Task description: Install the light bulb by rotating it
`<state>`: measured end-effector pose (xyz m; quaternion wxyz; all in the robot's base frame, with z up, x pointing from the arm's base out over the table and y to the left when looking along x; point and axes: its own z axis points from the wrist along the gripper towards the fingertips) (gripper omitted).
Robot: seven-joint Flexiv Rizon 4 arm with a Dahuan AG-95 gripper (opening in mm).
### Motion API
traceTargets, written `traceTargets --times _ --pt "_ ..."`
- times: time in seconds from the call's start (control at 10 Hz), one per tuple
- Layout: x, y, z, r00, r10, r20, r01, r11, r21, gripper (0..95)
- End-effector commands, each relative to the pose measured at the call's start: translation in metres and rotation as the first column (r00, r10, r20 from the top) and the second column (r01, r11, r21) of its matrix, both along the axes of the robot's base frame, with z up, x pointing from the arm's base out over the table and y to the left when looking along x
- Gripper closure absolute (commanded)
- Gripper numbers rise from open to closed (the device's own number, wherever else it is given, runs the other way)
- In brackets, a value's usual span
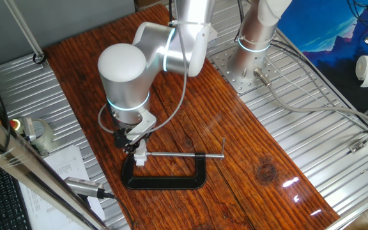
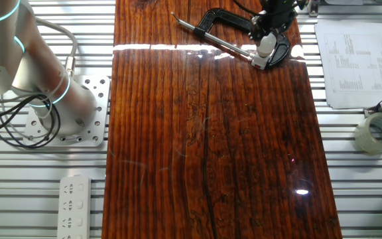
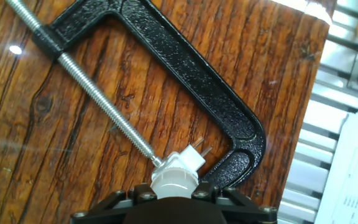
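- Item: light bulb (image 3: 174, 182), small, white, frosted; round dome up, narrow base down. Sits at the socket block (image 3: 188, 163), which is pinched between the screw tip and the jaw of the black C-clamp (image 3: 185, 68) near one edge of the wooden tabletop (image 2: 204, 146).
- Seating: whether the base is threaded in, or only resting on the block, cannot be told; the bulb's lower part is hidden.
- Tool (image 3: 174, 198): down directly over the dome, its dark body covering the bulb's upper part in the hand view. In the other fixed view the bulb (image 2: 265, 45) hangs just below it. Fingers appear closed about the dome, but actual contact is hidden; grip cannot be told for certain.
- Handling, judged: very light; stiff; thin shell, likely fragile under a hard squeeze. Smooth frosted surface, likely to slip when twisted.
- Hold point, judged: widest part of the dome, on opposite sides, tool axis in line with the bulb's, so rotation does not tip it.
- Caution, judged: moderate pinch only; the clamped block should resist the torque.
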<state>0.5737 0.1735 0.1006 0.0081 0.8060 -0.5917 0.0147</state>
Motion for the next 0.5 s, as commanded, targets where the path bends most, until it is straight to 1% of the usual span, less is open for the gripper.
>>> traceTargets --times 0.1,0.2,0.5 --pt "0.0025 -0.0014 -0.0024 1.000 -0.026 -0.006 0.026 1.000 -0.005 95.0" --pt "0.0026 -0.0017 -0.0022 0.999 -0.041 -0.010 0.041 0.999 -0.010 95.0" --pt "0.0035 -0.0033 -0.0017 0.991 -0.131 0.003 0.131 0.991 -0.009 95.0"
